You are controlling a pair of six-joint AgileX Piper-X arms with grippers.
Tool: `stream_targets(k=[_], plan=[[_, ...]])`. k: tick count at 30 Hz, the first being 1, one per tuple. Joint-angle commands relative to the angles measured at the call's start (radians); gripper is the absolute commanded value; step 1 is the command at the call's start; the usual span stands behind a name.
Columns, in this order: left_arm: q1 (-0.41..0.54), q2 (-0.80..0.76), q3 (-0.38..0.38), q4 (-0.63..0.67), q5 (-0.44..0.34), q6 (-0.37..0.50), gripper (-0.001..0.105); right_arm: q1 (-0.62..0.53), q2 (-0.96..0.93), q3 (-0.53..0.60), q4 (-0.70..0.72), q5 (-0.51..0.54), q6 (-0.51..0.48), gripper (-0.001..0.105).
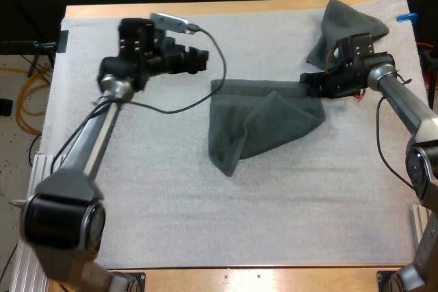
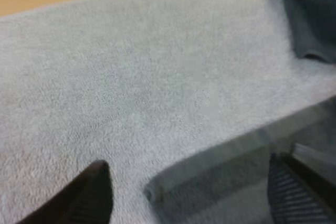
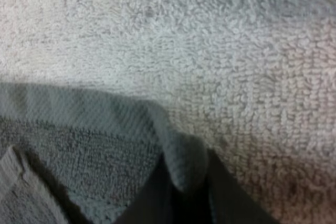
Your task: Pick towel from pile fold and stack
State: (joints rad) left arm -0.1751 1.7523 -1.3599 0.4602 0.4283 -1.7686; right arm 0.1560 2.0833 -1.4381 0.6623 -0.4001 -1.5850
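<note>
The towel (image 1: 263, 124) lies in the middle of the white mat (image 1: 150, 196). It is dark grey-green and half spread, with one flap turned over itself. A second towel (image 1: 345, 25), crumpled, sits at the far right corner of the mat, near the first. I cannot tell if the two touch, because the right arm stands before that place.

The right gripper (image 1: 313, 85) is closed on the towel's right corner (image 3: 181, 161). In the right wrist view the cloth is pinched between both fingers and rises in a small ridge. The left gripper (image 1: 200, 59) hovers over bare mat near the towel's far left corner (image 1: 215, 85), its fingers (image 2: 94, 192) wide apart and holding nothing.

I judge that the step in hand is to spread the towel flat before folding. To do it well, the left gripper should come down on that far left corner and take one layer only, while the right holds its corner low and firm. Then both should pull apart evenly, so that the turned flap opens. A pull from one side alone would probably drag the whole cloth.
</note>
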Motion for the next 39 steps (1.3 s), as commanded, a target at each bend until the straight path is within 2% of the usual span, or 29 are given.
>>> stream_targets(k=[1, 5, 12, 15, 20, 24, 27, 31, 39], plan=[[-0.019, 0.026, -0.027, -0.007, -0.038, -0.005, 0.069, 0.003, 0.014, 0.006, 0.026, 0.0, -0.014, 0.0], [-0.051, 0.1, -0.067, 0.009, -0.045, -0.008, 0.069, 0.003, 0.014, 0.006, 0.026, 0.0, -0.017, 0.0], [-0.071, 0.253, -0.167, 0.159, -0.06, -0.008, 0.069, 0.003, 0.014, 0.006, 0.026, 0.0, -0.02, 0.0], [-0.071, 0.303, -0.203, 0.202, -0.06, -0.037, 0.069, 0.003, 0.014, 0.006, 0.026, 0.0, -0.02, 0.0], [-0.071, 0.366, -0.269, 0.259, -0.018, -0.081, 0.069, 0.003, 0.014, 0.006, 0.026, 0.0, -0.02, 0.0], [-0.071, 0.427, -0.334, 0.353, 0.018, -0.098, 0.069, 0.003, 0.014, 0.006, 0.026, -0.002, -0.02, 0.0], [-0.071, 0.448, -0.379, 0.396, 0.018, -0.107, 0.069, 0.003, 0.014, 0.006, 0.026, -0.007, -0.02, 0.0], [-0.071, 0.451, -0.387, 0.417, 0.018, -0.17, 0.069, 0.003, 0.014, 0.006, 0.026, -0.007, -0.02, 0.0], [-0.074, 0.462, -0.389, 0.459, 0.018, -0.189, 0.069, 0.003, 0.014, 0.006, 0.026, -0.007, -0.02, 0.0]])
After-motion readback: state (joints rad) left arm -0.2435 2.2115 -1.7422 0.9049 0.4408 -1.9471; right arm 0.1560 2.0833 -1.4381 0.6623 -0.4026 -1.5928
